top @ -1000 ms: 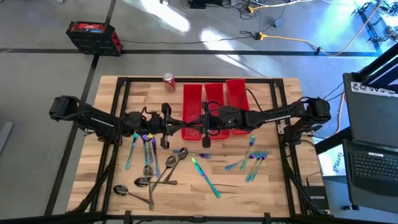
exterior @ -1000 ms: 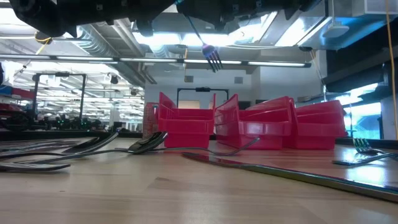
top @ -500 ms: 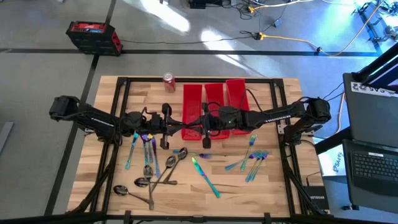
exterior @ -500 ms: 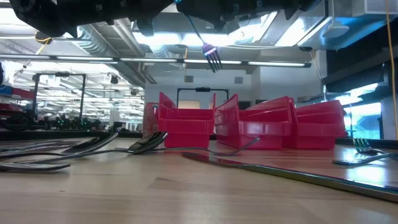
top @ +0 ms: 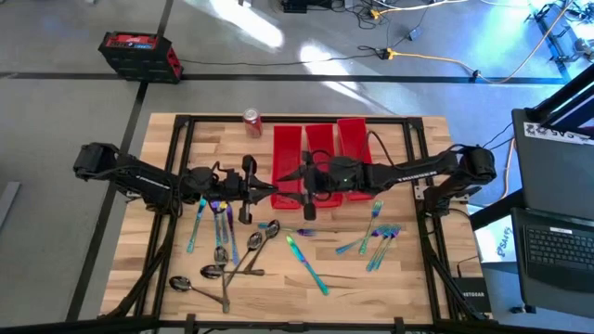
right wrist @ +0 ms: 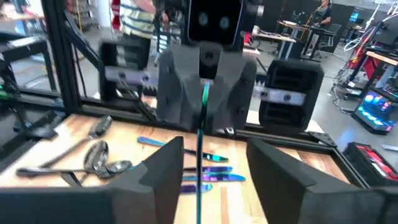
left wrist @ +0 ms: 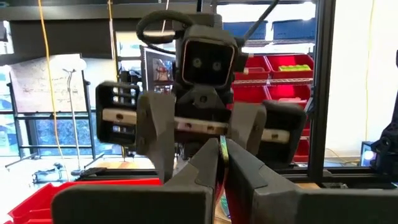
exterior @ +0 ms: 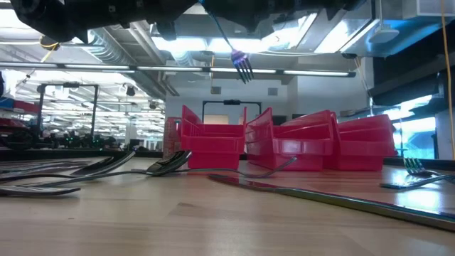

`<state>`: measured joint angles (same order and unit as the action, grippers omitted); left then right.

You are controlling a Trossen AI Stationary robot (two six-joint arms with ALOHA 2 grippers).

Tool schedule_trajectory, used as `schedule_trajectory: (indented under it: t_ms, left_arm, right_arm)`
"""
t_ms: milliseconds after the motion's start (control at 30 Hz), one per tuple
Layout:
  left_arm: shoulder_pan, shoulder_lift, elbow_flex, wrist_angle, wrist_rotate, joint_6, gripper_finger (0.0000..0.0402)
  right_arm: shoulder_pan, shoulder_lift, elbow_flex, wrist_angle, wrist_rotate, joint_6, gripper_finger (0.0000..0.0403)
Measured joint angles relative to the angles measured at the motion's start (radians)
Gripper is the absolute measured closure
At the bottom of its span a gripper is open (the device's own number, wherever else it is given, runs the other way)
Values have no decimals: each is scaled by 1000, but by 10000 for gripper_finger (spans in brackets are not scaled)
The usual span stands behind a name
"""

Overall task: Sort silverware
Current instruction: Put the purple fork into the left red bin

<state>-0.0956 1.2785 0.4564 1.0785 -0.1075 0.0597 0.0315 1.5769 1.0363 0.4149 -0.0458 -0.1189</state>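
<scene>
Handover mid-air — left gripper [top: 276, 189] pinched shut on the fork [exterior: 242, 65], which hangs tines-down above the table centre, just at 6 o'clock of the red bins [top: 320, 148]. Right gripper [top: 303, 178] faces it, fingers spread wide on either side of the handle in the right wrist view, just opened to let go.

Risks, as I judge them: if the left lets go before the right pinches, the fork drops onto the loose silverware [top: 223, 243] below; the thin handle could also twist or slip if the left has it off-centre. The two grippers are nearly touching, so a collision is possible too.

Versus 1 s ago: the right gripper has opened and edged slightly toward 3 o'clock, away from the left, and the fork has barely shifted in the low view. The pile at 7 o'clock and the forks [top: 376, 237] at 4 o'clock are unchanged.
</scene>
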Motion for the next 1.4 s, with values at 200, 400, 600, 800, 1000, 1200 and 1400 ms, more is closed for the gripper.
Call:
schedule_trajectory:
  t_ms: [200, 400, 600, 800, 1000, 1200, 1400]
  left_arm:
    - [8, 0, 0, -14, 0, 2, 402]
    - [35, 0, 0, -102, -2, 65, 402]
    - [70, 0, 24, -158, -11, 205, 402]
    - [122, -1, 115, -409, -10, 320, 401]
    - [186, 0, 159, -509, -7, 418, 401]
    - [264, 50, 161, -503, 103, 455, 401]
    - [286, 185, 184, -468, 137, 517, 401]
  right_arm:
    - [0, -67, 1, -111, -1, 11, 200]
    - [1, -154, 1, -291, 9, 59, 187]
    - [1, -234, 1, -435, 9, 103, 186]
    - [1, -289, 1, -605, -19, 173, 186]
    - [45, -333, 1, -754, -29, 226, 187]
    - [69, -340, 1, -833, -25, 273, 187]
    - [76, -340, 1, -839, -14, 291, 187]
